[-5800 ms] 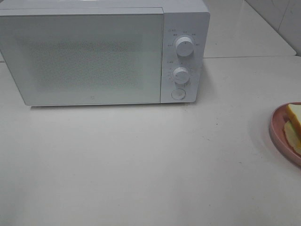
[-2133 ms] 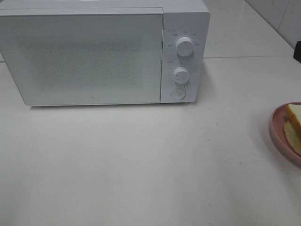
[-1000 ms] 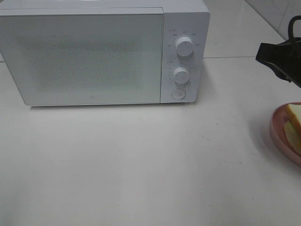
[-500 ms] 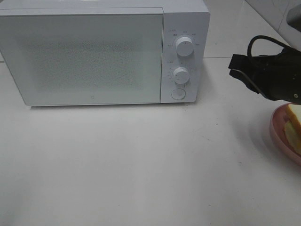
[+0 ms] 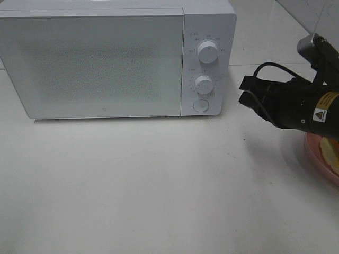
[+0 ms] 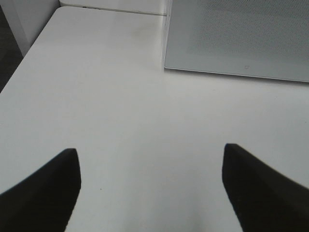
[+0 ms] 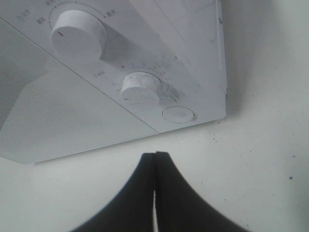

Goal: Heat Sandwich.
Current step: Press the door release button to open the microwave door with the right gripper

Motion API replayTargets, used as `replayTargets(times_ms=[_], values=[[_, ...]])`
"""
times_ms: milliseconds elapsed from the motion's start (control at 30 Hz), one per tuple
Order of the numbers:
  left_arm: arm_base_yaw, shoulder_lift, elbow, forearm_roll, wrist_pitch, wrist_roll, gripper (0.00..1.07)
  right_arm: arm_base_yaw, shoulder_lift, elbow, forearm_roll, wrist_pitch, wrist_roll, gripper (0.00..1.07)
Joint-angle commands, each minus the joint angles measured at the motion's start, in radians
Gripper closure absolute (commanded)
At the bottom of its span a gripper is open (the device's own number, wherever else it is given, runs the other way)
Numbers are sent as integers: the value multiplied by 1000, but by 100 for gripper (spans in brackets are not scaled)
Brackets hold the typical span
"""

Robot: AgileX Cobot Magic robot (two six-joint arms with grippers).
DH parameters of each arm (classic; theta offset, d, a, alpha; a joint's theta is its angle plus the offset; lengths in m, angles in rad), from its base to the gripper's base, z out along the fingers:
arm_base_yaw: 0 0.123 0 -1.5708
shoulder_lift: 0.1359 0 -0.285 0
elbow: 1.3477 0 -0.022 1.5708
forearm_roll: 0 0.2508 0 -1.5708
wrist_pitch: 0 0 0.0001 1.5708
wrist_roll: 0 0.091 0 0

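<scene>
The sandwich [image 5: 330, 150] lies on a pink plate [image 5: 313, 156] at the right edge of the counter, mostly hidden under my right arm. The white microwave [image 5: 106, 61] stands at the back with its door closed. My right gripper [image 5: 245, 91] is shut and empty, hanging just right of the microwave's control panel. In the right wrist view its shut gripper tips [image 7: 155, 155] point toward the round button [image 7: 178, 114] below the lower knob [image 7: 141, 90]. My left gripper [image 6: 149, 151] is open and empty over bare counter, in front of the microwave door [image 6: 236, 38].
An upper knob [image 5: 208, 52], a lower knob [image 5: 203, 83] and the round button [image 5: 201, 106] sit on the microwave's right panel. Tiled wall rises at the back right [image 5: 312, 16]. The white counter [image 5: 159, 185] stretches in front of the microwave.
My right arm has come in from the right edge and moved left over the plate toward the microwave's panel. Its jaws have closed. The left arm has not moved.
</scene>
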Motion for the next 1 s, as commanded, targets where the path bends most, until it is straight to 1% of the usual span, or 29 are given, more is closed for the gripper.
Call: replayTargets(times_ms=[33, 200, 333, 767, 900, 1000], values=[[-4, -12, 4, -8, -14, -1, 30, 2, 39, 3, -49, -69, 93, 107], [-4, -12, 4, -8, -14, -1, 30, 2, 108, 2, -76, -145, 160, 107], [-4, -12, 4, -8, -14, -1, 30, 2, 148, 2, -77, -172, 168, 107], [-4, -12, 4, -8, -14, -1, 30, 2, 178, 2, -57, -170, 168, 107], [-4, -12, 4, -8, -14, -1, 30, 10, 194, -15, -56, -163, 168, 107], [-4, -12, 4, -8, -14, -1, 30, 41, 228, -49, -47, -157, 168, 107]])
